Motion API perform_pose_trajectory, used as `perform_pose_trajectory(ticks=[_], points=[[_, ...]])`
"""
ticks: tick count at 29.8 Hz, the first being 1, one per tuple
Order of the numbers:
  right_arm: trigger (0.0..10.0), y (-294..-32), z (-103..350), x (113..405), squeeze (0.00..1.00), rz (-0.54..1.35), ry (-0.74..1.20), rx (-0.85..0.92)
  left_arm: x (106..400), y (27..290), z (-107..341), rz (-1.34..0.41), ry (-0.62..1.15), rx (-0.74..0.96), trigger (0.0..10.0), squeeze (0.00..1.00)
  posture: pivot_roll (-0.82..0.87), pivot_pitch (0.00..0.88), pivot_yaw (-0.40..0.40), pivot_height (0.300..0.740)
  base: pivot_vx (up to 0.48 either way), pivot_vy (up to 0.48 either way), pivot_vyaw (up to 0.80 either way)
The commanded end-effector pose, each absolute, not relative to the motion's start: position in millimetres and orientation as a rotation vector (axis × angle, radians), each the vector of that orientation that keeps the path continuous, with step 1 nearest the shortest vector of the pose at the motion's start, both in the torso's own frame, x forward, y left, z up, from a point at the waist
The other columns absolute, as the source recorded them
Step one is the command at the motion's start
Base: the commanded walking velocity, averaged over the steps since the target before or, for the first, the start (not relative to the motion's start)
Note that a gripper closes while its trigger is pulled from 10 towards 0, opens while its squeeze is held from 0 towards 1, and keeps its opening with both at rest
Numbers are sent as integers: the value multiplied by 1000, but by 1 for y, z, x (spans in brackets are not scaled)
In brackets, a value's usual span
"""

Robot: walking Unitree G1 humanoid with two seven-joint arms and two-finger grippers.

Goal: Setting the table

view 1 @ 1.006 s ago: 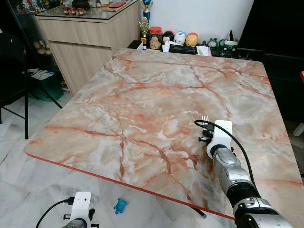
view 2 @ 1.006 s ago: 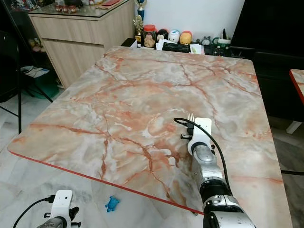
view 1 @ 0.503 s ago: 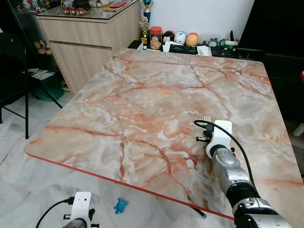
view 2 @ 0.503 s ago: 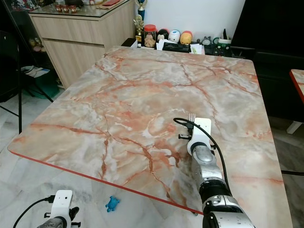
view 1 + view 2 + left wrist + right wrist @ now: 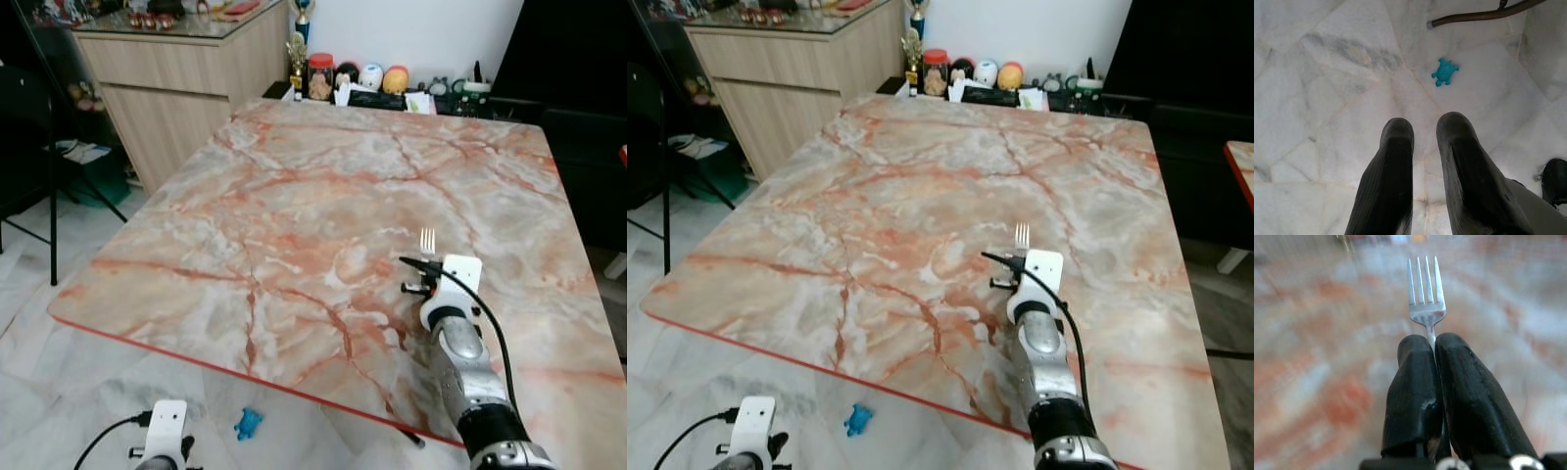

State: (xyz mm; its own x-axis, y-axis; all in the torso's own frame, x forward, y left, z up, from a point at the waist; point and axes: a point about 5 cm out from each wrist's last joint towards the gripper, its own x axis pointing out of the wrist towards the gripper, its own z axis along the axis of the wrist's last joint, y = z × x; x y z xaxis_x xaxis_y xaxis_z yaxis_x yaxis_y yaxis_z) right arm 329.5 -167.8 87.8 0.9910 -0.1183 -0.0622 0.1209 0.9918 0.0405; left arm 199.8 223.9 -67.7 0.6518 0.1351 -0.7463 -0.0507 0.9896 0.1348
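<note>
Holding one fork (image 5: 1426, 293), the right gripper (image 5: 1431, 345) has its two fingers (image 5: 1410, 382) clamped on the handle, tines out over the marble counter (image 5: 294, 196) right of its middle. The fork handle is hidden between them. Left gripper (image 5: 1422, 132) hangs over the tiled floor (image 5: 1327, 73), fingers slightly parted, near one blue toy turtle (image 5: 1444, 72). A wooden cabinet (image 5: 176, 88) stands beyond the far left corner.
</note>
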Motion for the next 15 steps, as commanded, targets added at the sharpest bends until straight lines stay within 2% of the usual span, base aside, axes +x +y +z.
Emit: perform_pose_trajectory(ticks=[1, 10, 15], points=[[10000, -165, 113, 326, 0, -120, -87, -9, 198, 229, -68, 123, 858, 111, 10000, 0, 36, 0, 23, 740, 0, 0, 0], [10000, -165, 128, 308, 0, -148, -193, -16, 198, 230, -67, 128, 858, 116, 10000, 0, 40, 0, 24, 740, 0, 0, 0], [10000, -165, 143, 311, 0, -111, -249, -34, 201, 229, -66, 126, 853, 120, 10000, 0, 35, 0, 27, 740, 0, 0, 0]])
